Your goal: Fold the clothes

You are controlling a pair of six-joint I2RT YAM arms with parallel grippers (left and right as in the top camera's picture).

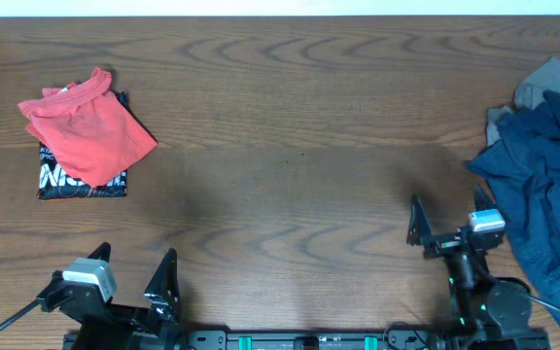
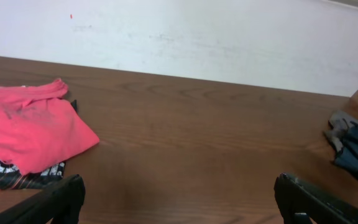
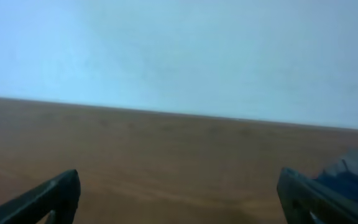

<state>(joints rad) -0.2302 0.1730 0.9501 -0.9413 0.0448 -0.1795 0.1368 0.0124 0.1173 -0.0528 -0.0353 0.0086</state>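
The brown wooden table [image 1: 290, 117] carried, at its right edge, a crumpled, unfolded heap of blue denim clothing [image 1: 542, 185] lying over a grey garment [image 1: 542, 83]. Toward its left end sat a neatly folded coral-red shirt [image 1: 90, 126], stacked on a folded black printed garment [image 1: 81, 183]. Over the table's near edge, the left gripper [image 2: 179, 186] and the right gripper [image 3: 179, 180] both hung with fingers spread wide, holding nothing.

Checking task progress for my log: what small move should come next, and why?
Probably the right gripper, open and empty, reaching right to the blue clothes pile: it lies crumpled beside that arm, while the red garment looks already folded at left.
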